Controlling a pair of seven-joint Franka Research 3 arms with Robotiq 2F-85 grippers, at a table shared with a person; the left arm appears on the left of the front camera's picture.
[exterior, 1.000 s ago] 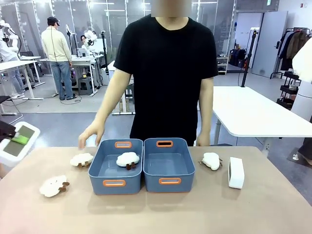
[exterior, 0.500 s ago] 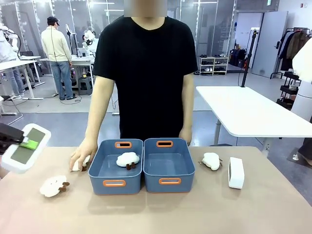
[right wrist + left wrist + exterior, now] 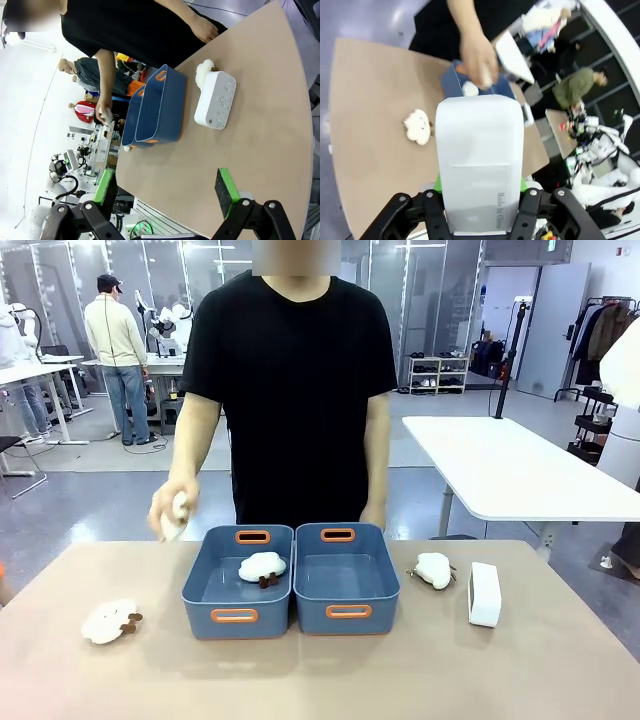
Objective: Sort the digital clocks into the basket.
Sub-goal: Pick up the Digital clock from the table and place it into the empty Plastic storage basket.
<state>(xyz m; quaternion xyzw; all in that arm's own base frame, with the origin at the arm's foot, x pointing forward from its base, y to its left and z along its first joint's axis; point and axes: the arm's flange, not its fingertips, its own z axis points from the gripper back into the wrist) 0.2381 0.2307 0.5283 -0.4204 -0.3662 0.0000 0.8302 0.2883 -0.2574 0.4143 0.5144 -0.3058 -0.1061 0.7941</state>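
- The left gripper [image 3: 480,184] pinches a white clock [image 3: 480,145] between its green pads. It holds the clock in the air, and the tan tabletop shows beyond it.
- The right gripper [image 3: 165,189] has its fingers spread wide with nothing between them, above the table's right side.
- The second clock [image 3: 484,594] stands on edge near the table's right edge. The right plush toy [image 3: 433,569] lies just beside it, on the side nearer the baskets.
- Two blue-grey baskets with orange handle holes stand touching, side by side, in the middle of the table.
- The right basket [image 3: 320,618] shows its bare floor. The left basket [image 3: 205,620] holds the middle plush toy [image 3: 262,566].
- The left plush toy [image 3: 110,621] lies toward the table's left edge, well apart from the baskets.
- A person in a black shirt stands at the far edge. One hand [image 3: 170,512] is raised near the left basket's far left corner and is closed on something small and white.
- The table [image 3: 400,680] is plain tan.
- The room has a grey floor, white tables, glass partitions and a clothes rack at the far right.
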